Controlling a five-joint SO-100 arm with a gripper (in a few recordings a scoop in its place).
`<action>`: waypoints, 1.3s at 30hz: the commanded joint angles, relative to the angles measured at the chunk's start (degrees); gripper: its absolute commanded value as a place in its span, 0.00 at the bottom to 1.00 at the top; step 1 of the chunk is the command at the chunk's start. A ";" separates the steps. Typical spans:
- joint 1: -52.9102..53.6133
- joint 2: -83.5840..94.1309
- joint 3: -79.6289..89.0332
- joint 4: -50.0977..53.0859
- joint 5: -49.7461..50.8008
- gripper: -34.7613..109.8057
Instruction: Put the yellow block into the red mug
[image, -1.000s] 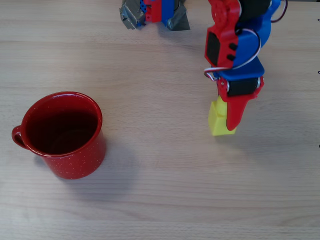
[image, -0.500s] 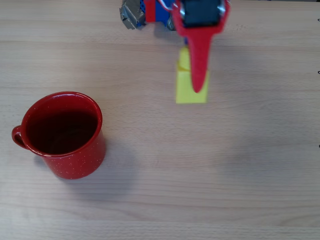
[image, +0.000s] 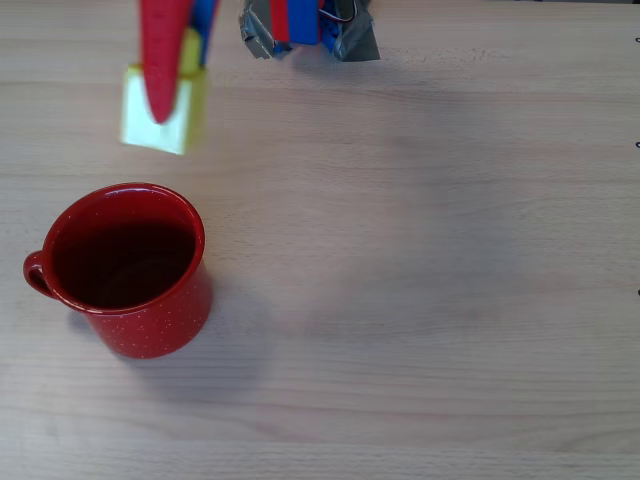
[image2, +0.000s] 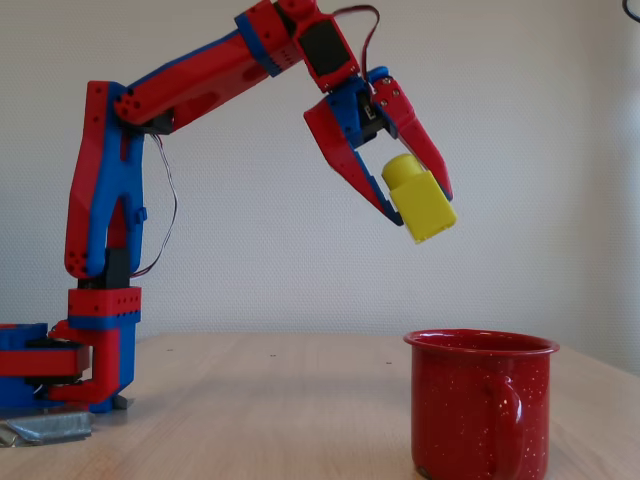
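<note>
Pale wood-grain table (image: 420, 300) and a plain white wall (image2: 520, 120) frame the scene. Two red fingers (image2: 423, 150) are clamped on the yellow block (image2: 419, 200), one on each side of it; the block hangs tilted in the air, stud end up toward the wrist, well clear of the tabletop; in the overhead view it appears at the upper left (image: 160, 115), slightly blurred, with one red finger lying across its top. The gripper (image2: 410, 205) points down and to the right in the fixed view; behind it run the blue-and-red wrist and the long red forearm, a loop of thin cable showing at the joint. The arm (image2: 190, 85) bends back down to a red and blue base (image2: 70, 360) at the left edge of the fixed view; grey tape appears to hold the base to the table, though the detail is small. The red mug (image2: 480, 405) stands upright on the table below the block and a little to its right in the fixed view; in the overhead view the mug (image: 125, 270) sits just below the block, its dark interior open, its loop handle to the left.
</note>
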 joint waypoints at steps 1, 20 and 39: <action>2.99 7.73 -2.64 0.79 -2.11 0.24; 1.05 -8.96 -9.32 -1.67 1.23 0.24; 0.88 -28.04 -29.44 0.53 0.79 0.24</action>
